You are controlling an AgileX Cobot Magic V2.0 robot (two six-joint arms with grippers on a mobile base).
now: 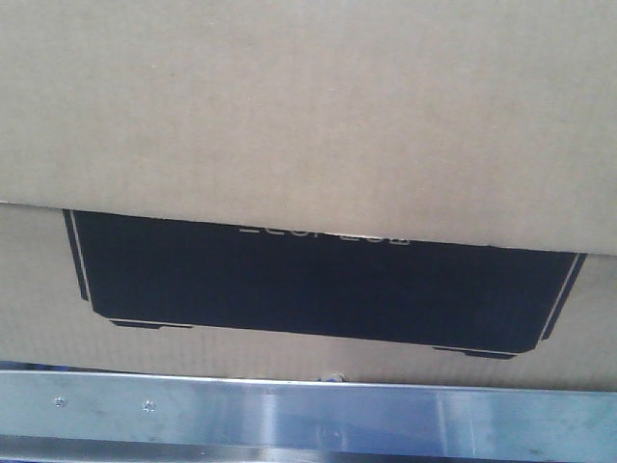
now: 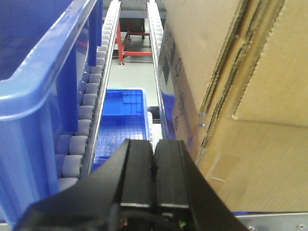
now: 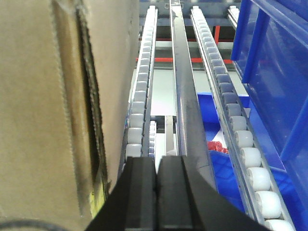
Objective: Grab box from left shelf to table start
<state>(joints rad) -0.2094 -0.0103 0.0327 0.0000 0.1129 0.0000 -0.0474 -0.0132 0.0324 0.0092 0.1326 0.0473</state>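
The tan cardboard box (image 1: 308, 116) fills the front view, its black printed panel (image 1: 318, 285) just above the shelf's silver front rail (image 1: 308, 415). In the left wrist view the box (image 2: 240, 96) stands to the right of my left gripper (image 2: 154, 142), which is shut and empty beside the box's left side. In the right wrist view the box (image 3: 53, 106) stands to the left of my right gripper (image 3: 157, 159), also shut and empty beside the box's right side. Both grippers reach over the rail among the white rollers (image 3: 137, 106). The table is out of view.
A blue bin (image 2: 43, 91) stands on the rollers left of the left gripper, another blue bin (image 2: 122, 120) on a lower level. A blue bin (image 3: 279, 77) stands right of the right gripper. A metal divider rail (image 3: 185, 96) runs ahead of it.
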